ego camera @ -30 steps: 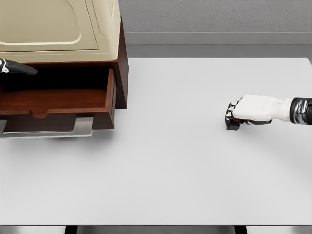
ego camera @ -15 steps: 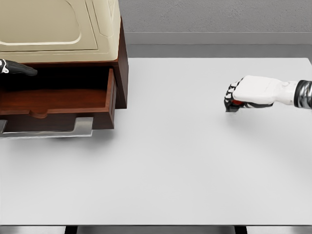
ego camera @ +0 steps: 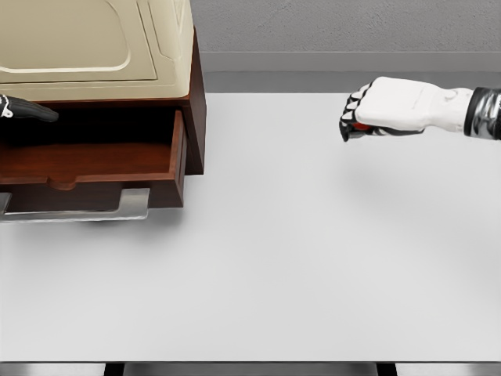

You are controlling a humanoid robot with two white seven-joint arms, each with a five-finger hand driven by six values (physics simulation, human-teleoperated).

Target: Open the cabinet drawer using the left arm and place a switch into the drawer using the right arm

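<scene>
A plain white desk [ego camera: 274, 266] fills the view, its near edge showing dark legs beneath. At the left, the brown cabinet's drawer [ego camera: 94, 168] stands pulled out, metal handle in front. The right hand [ego camera: 391, 107] hovers above the desk's far side, fingers clamped on the switch [ego camera: 358, 127], mostly hidden, only a red-dark sliver showing. The left hand [ego camera: 23, 108] is cut off by the edge; its fingers cannot be told. A grey wall [ego camera: 344, 31] stands behind.
</scene>
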